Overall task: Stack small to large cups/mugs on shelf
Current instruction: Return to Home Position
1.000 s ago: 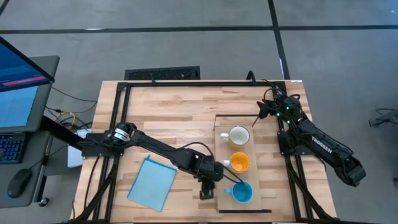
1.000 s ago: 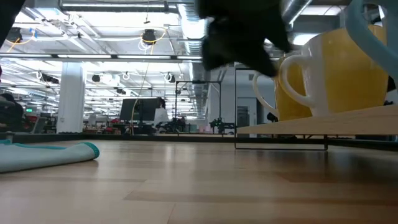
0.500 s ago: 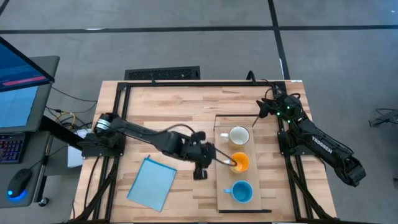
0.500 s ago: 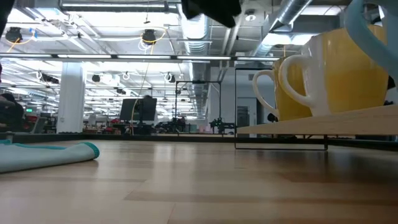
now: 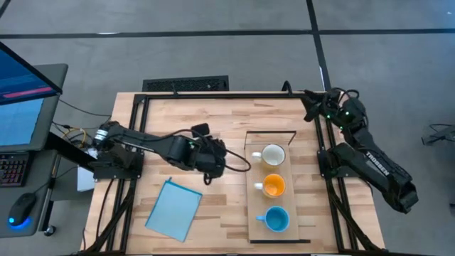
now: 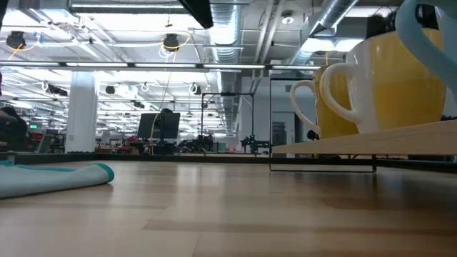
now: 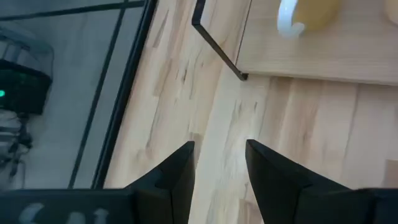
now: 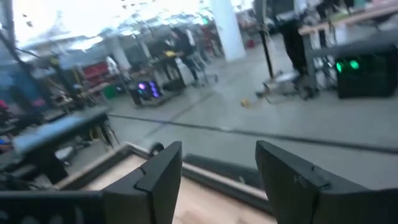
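Three mugs stand in a row on the pale shelf (image 5: 257, 206): cream (image 5: 272, 154) at the far end, orange (image 5: 274, 185) in the middle, light blue (image 5: 276, 219) at the near end, handles toward the table's left. My left gripper (image 5: 217, 162) is open over bare tabletop left of the shelf's far end; the left wrist view has its fingers (image 7: 221, 155) short of the shelf corner (image 7: 242, 74) and the cream mug's handle (image 7: 291, 22). My right gripper (image 5: 313, 107) is open, raised near the table's far right corner, facing the room (image 8: 217, 168).
A flat light-blue cloth (image 5: 174, 208) lies near the table's near-left side, also seen in the low view (image 6: 57, 176). The shelf's thin dark frame (image 5: 270, 132) stands at its far end. Bare tabletop stretches between cloth and shelf. A monitor and keyboard sit beyond the table's left edge.
My left gripper has drawn back from beside the blue mug at the shelf's near end, moving toward the far edge and the left, and has risen to the top edge of the low view. The mugs stay in place. My right gripper has swung up and toward the far edge.
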